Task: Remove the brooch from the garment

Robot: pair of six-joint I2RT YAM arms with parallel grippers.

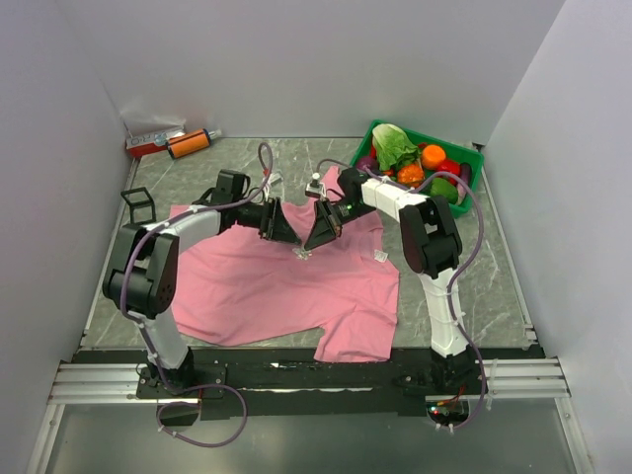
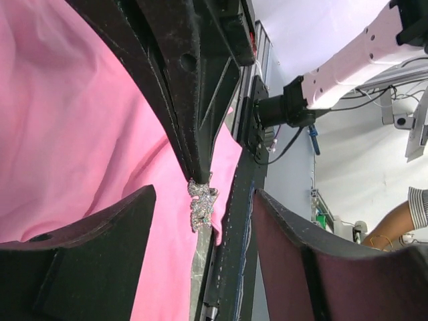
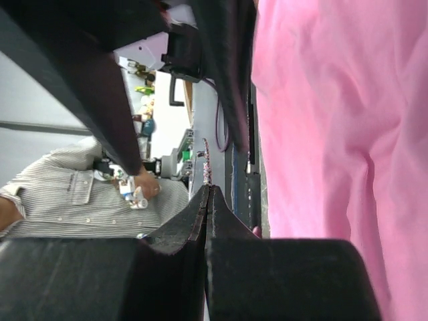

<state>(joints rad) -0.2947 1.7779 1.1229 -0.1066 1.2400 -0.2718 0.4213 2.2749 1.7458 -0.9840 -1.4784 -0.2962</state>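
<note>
**Left jaws apart, right jaws clamped on the brooch**

It sits toward 12 o'clock from the middle of the garment. You should find it tiny, light, stiff and probably slippery, and the cloth soft. Grip it by its rim.

You see your right end effector with its two dark fingers pressed flat together. The brooch stands out of their tips as a thin glittering strip, seen edge-on. The pink garment fills the right side, softly creased. Above, the left end effector's fingers stand spread apart, one on either side of the brooch. Behind, at left, sits a person in a striped shirt.
</note>
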